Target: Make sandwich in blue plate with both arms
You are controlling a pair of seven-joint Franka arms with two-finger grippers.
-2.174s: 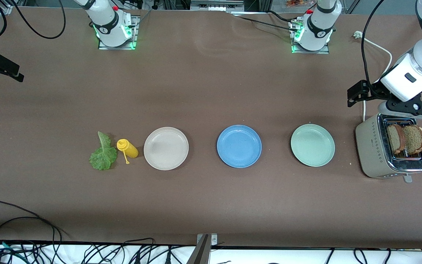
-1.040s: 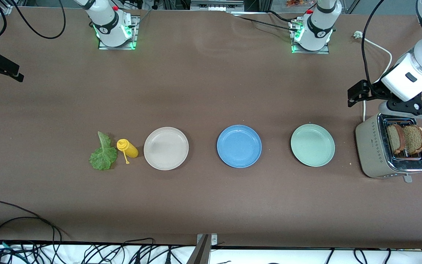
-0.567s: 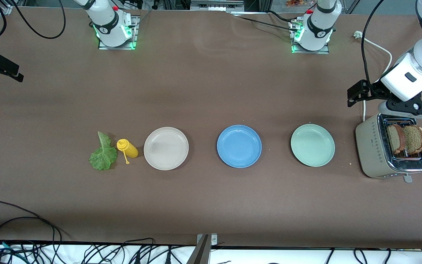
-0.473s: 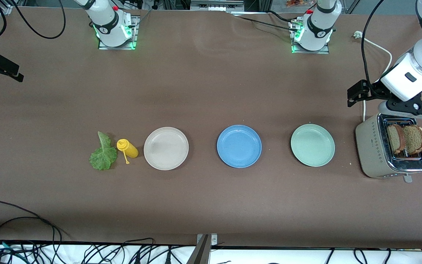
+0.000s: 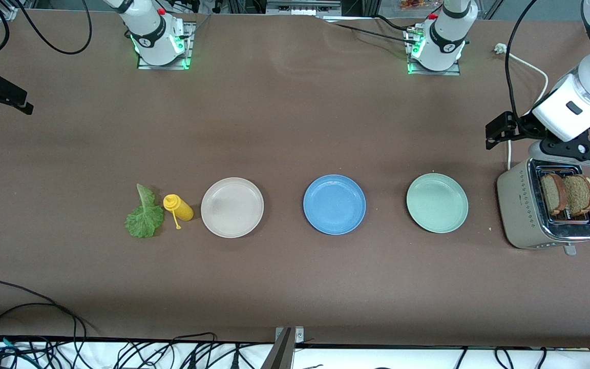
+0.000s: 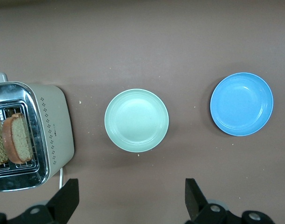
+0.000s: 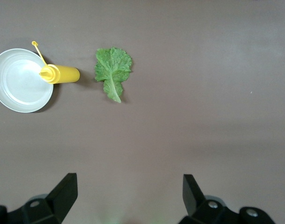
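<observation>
On the table, blue plate (image 5: pixel 334 204) bare, toaster (image 5: pixel 524 215) holding two bread slices (image 5: pixel 567 193), both grippers spread wide.

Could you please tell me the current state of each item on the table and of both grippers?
Blue plate: empty, between the other two plates.
Beige plate: empty.
Green plate: empty.
Bread slices: two, upright in the toaster slots.
Toaster: loaded.
Lettuce leaf: flat on the table.
Yellow bottle: lying on its side, cap open.
Left gripper: open, empty.
Right gripper: open, empty.
</observation>
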